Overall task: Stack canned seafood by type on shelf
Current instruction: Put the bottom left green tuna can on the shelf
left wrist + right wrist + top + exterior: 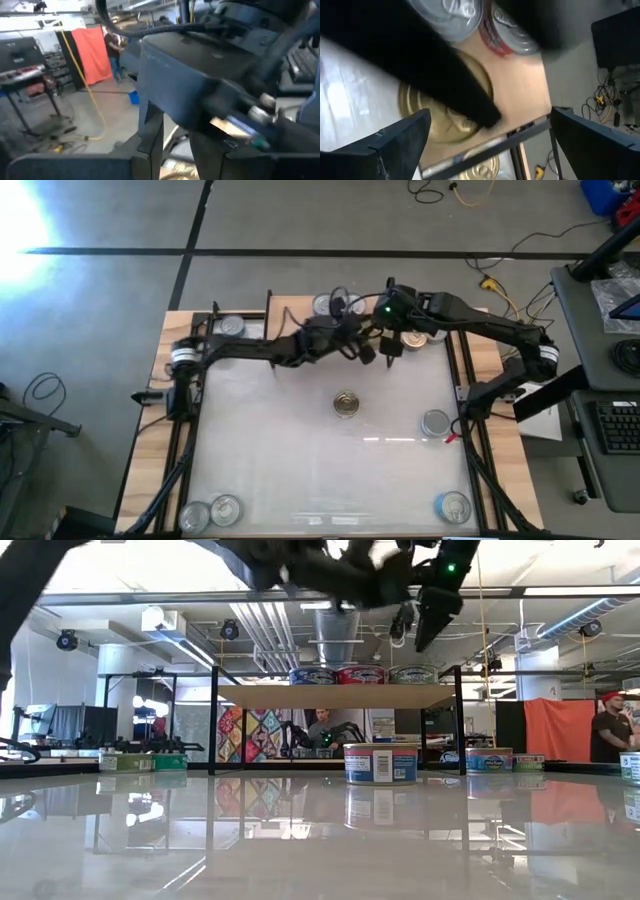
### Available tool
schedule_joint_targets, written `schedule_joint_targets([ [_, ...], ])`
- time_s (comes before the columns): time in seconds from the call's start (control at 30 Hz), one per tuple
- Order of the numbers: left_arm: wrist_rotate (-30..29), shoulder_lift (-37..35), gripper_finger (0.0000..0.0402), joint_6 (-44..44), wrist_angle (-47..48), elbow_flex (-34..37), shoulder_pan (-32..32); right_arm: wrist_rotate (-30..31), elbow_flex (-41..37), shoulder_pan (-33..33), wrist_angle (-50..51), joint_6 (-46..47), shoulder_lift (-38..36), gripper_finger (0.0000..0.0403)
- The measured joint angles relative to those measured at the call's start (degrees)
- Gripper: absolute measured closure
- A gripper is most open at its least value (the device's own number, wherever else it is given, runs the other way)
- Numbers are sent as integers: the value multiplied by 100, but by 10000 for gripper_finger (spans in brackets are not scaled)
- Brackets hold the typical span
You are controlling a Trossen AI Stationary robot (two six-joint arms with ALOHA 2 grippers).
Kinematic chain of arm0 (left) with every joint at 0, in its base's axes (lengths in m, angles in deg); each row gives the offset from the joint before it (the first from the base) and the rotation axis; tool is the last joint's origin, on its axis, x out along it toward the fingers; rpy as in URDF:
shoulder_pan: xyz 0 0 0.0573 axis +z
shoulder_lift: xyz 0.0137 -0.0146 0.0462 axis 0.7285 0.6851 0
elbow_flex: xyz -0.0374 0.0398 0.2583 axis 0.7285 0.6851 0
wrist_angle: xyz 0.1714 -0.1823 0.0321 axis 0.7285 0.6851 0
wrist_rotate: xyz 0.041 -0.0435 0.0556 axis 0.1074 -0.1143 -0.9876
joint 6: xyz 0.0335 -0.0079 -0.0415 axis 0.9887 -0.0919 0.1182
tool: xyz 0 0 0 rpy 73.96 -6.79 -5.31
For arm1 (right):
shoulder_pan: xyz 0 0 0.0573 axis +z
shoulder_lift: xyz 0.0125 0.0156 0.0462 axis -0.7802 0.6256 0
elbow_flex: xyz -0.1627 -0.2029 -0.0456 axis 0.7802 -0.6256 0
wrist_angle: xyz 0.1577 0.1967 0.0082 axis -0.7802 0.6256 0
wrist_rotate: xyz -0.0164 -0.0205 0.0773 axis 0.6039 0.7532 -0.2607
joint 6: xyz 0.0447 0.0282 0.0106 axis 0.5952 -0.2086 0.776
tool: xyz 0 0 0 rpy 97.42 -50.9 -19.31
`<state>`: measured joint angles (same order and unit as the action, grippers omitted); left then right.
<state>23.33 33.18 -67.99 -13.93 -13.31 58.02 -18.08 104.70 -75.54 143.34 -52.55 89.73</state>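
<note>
The shelf (292,312) (330,697) stands at the table's far edge. Three tins stand in a row on it: a blue-sided one (312,675), a red-sided one (360,674) and a gold-topped one (412,674) (412,338) (445,115). My right gripper (380,353) (417,625) (490,145) hangs open above the shelf's near edge, close over the gold-topped tin and touching nothing. My left arm (300,345) reaches in from the left and crosses under the right arm. My left gripper is mostly hidden there. A gold-topped tin (346,403) (380,762) rests at the table's middle.
Loose tins stand on the table: one at the far left (232,326), one at the right (435,422), one at the near right corner (455,505) and two at the near left corner (210,512). Both arms crowd the shelf. A person (610,730) stands beyond the table.
</note>
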Motion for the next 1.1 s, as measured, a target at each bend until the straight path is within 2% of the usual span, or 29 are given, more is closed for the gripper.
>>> schedule_joint_targets([
  [0.2, -75, -1497, 326, 139, 149, 1411, -69, 17, -9, -17, -86, -139, 199, 3],
  [0.4, -1016, -2945, 326, -389, 577, 3199, -21, 6, -10, -133, -210, -256, 414, 3],
  [0.53, -1253, -3565, 326, -783, 578, 3775, 87, 47, -7, -234, -267, -321, 542, 3],
  [0.73, -1235, -3666, 326, -1288, 1042, 4145, 467, 164, 4, -327, -319, -453, 605, 3],
  [0.87, -856, -3378, 326, -1526, 1286, 4153, 700, 176, 4, -353, -311, -600, 604, 3],
  [1.1, -825, -2905, 326, -1745, 1365, 4033, 949, 174, 170, -306, -213, -583, 487, 3],
])
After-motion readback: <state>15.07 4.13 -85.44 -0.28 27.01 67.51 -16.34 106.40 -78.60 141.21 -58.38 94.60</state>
